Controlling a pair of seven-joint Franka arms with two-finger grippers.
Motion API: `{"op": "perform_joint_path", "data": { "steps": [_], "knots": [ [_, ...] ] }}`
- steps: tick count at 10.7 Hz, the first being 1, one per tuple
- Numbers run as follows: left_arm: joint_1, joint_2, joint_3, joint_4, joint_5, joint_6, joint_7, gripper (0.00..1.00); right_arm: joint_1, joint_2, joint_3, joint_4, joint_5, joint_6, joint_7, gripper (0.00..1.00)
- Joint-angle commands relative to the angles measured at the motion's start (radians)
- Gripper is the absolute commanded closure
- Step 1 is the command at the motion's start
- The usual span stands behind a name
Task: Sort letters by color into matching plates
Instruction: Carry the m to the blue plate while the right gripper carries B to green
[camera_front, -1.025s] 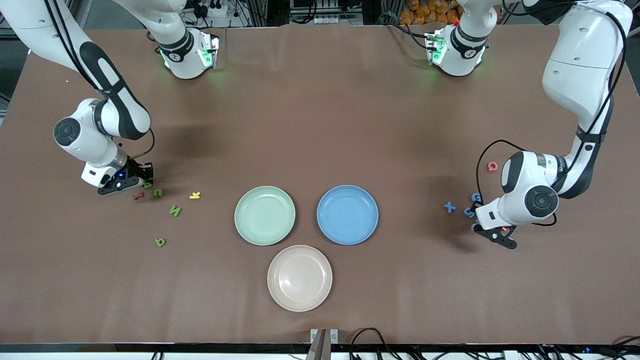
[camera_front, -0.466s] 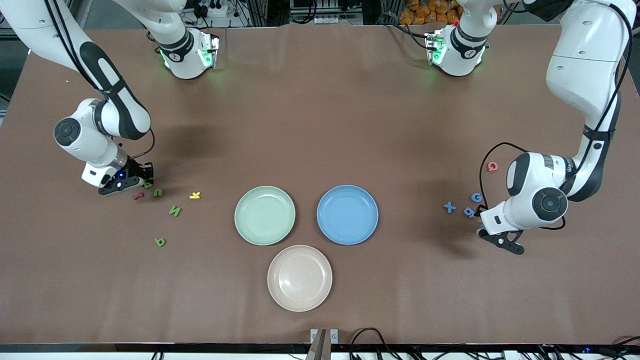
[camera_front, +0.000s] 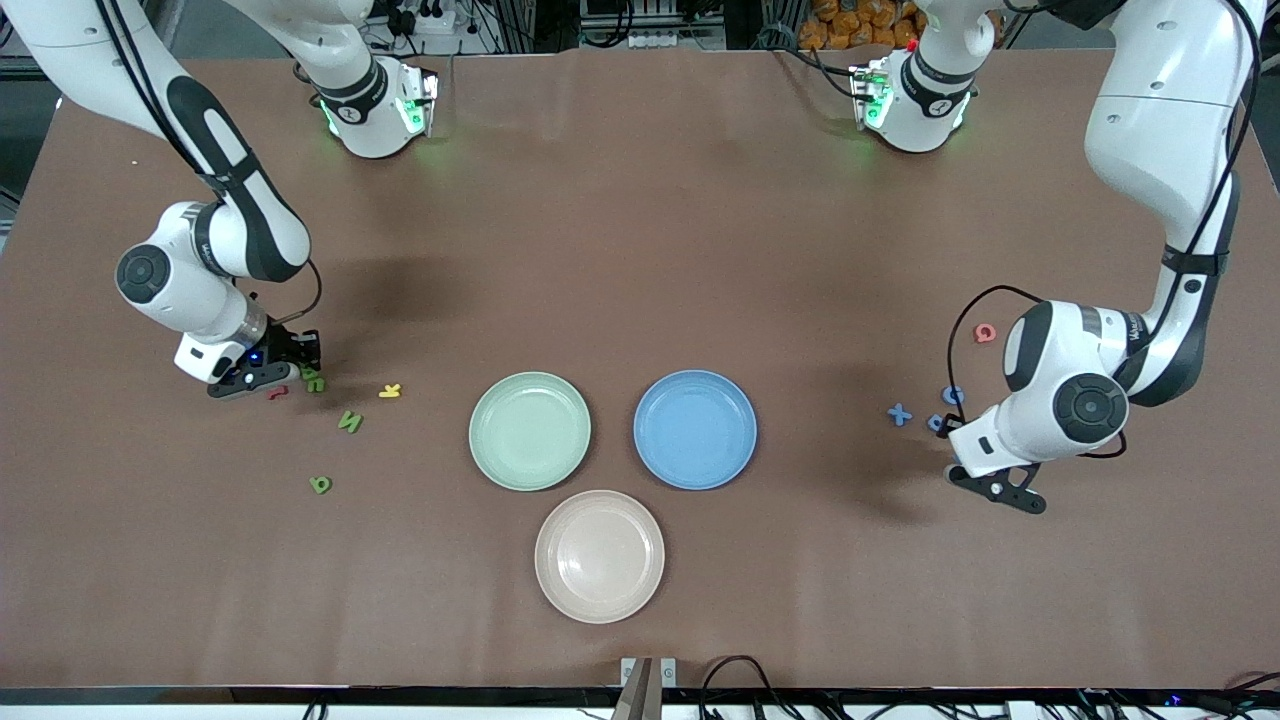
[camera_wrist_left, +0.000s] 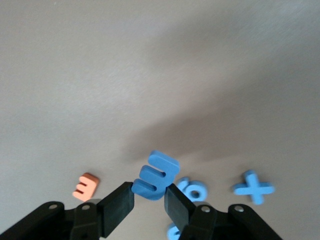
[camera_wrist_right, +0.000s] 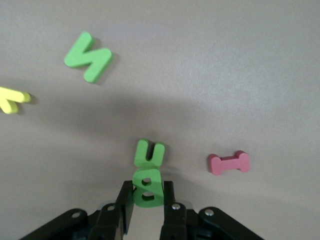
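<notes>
My left gripper (camera_front: 995, 487) is shut on a blue letter (camera_wrist_left: 155, 176) and holds it well above the table; the wrist view (camera_wrist_left: 150, 194) shows the grip. Three other blue letters lie beside it: a plus (camera_front: 900, 414), a round one (camera_front: 953, 395) and one more (camera_front: 936, 423). My right gripper (camera_front: 262, 372) is shut on a green B (camera_wrist_right: 146, 189), low at the table, touching a green U (camera_wrist_right: 149, 153). A green N (camera_front: 349, 421) and another green letter (camera_front: 320, 484) lie nearer the front camera. The mint plate (camera_front: 530, 431) and blue plate (camera_front: 695, 429) sit mid-table.
A beige plate (camera_front: 599, 556) lies nearer the front camera than the two others. A red letter (camera_front: 277, 392) and a yellow K (camera_front: 390, 391) lie among the green ones. An orange E (camera_wrist_left: 85, 186) and a red letter (camera_front: 985, 333) lie near the blue ones.
My right gripper has shifted a little toward the plates with the green B. My left gripper has moved slightly toward the front camera with the blue letter.
</notes>
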Motion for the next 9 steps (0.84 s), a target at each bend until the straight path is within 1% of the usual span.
{"op": "perform_joint_path", "data": {
  "steps": [1, 3, 4, 5, 7, 9],
  "knots": [
    [-0.075, -0.012, 0.003, 0.029, -0.08, -0.033, -0.133, 1.0, 0.062, -0.038, 0.003, 0.061, 0.014, -0.123, 0.132, 0.95],
    [-0.149, -0.015, 0.001, 0.038, -0.115, -0.035, -0.275, 1.0, 0.128, -0.035, 0.003, 0.129, 0.016, -0.189, 0.248, 0.95],
    [-0.189, -0.006, 0.001, 0.058, -0.127, -0.036, -0.335, 1.0, 0.164, -0.029, 0.003, 0.164, 0.038, -0.218, 0.302, 0.95],
    [-0.218, -0.003, 0.001, 0.06, -0.141, -0.038, -0.39, 1.0, 0.198, -0.025, 0.001, 0.192, 0.081, -0.232, 0.342, 0.95],
    [-0.27, 0.001, 0.001, 0.06, -0.169, -0.038, -0.463, 1.0, 0.252, -0.012, 0.001, 0.227, 0.149, -0.234, 0.413, 0.95],
    [-0.316, 0.004, 0.001, 0.067, -0.189, -0.039, -0.512, 1.0, 0.31, 0.009, 0.0, 0.267, 0.157, -0.234, 0.544, 0.95]
  ]
}}
